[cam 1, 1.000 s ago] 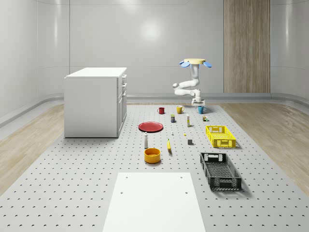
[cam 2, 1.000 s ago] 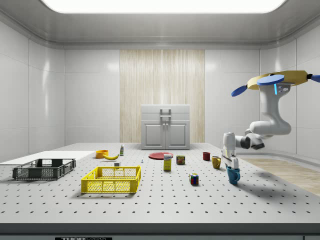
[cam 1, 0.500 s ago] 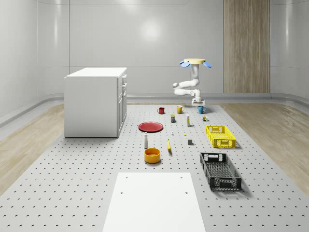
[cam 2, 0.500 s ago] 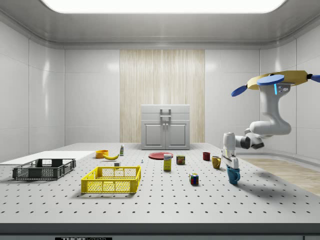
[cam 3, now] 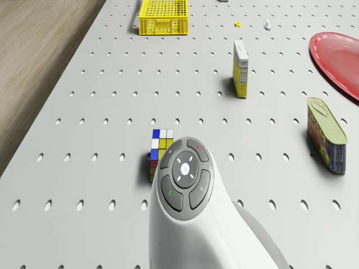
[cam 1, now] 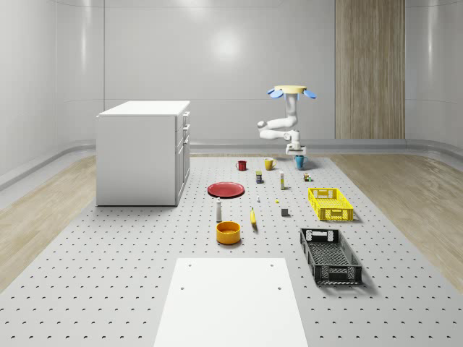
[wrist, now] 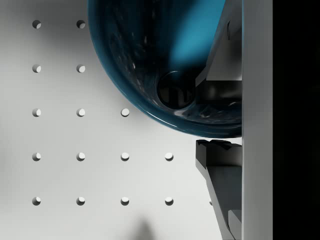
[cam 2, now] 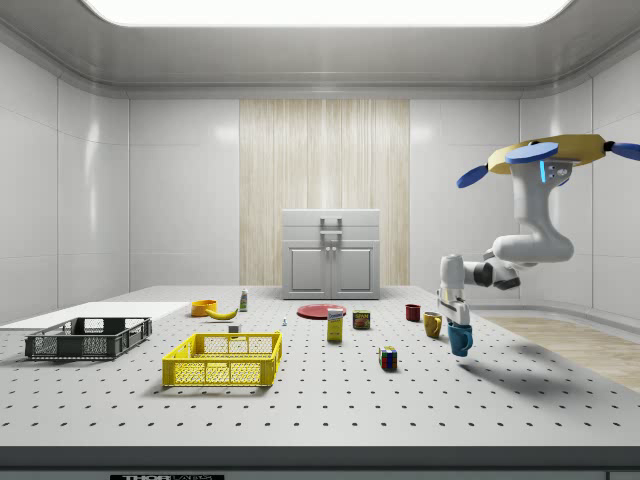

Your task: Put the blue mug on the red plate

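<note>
The blue mug [cam 2: 459, 338] hangs just above the table at its far end, and in the whole-scene view the mug [cam 1: 299, 162] sits right under the arm's hand. My gripper [cam 2: 454, 320] is shut on the mug's rim. In the wrist view one finger sits inside the mug [wrist: 150, 55] and the other presses its outer wall, with the gripper [wrist: 218, 131] pinching the rim. The drone [cam 2: 550, 155] hovers over the table's far end, its arm bent down. The red plate [cam 1: 226, 189] lies flat mid-table, toward the cabinet, well apart from the mug; the plate [cam 3: 342, 61] is bare.
A yellow mug [cam 2: 432, 323] and a red mug [cam 2: 412, 312] stand near the held mug. A Rubik's cube [cam 3: 161, 147], a can [cam 3: 327, 134] and a small box [cam 3: 240, 68] lie between mug and plate. A yellow crate [cam 1: 330, 203] and a white cabinet [cam 1: 145, 152] flank the table.
The fingers closed on the mug's rim. The mug then rose off the table and shifted toward the side view's left, along with the drone and arm.
</note>
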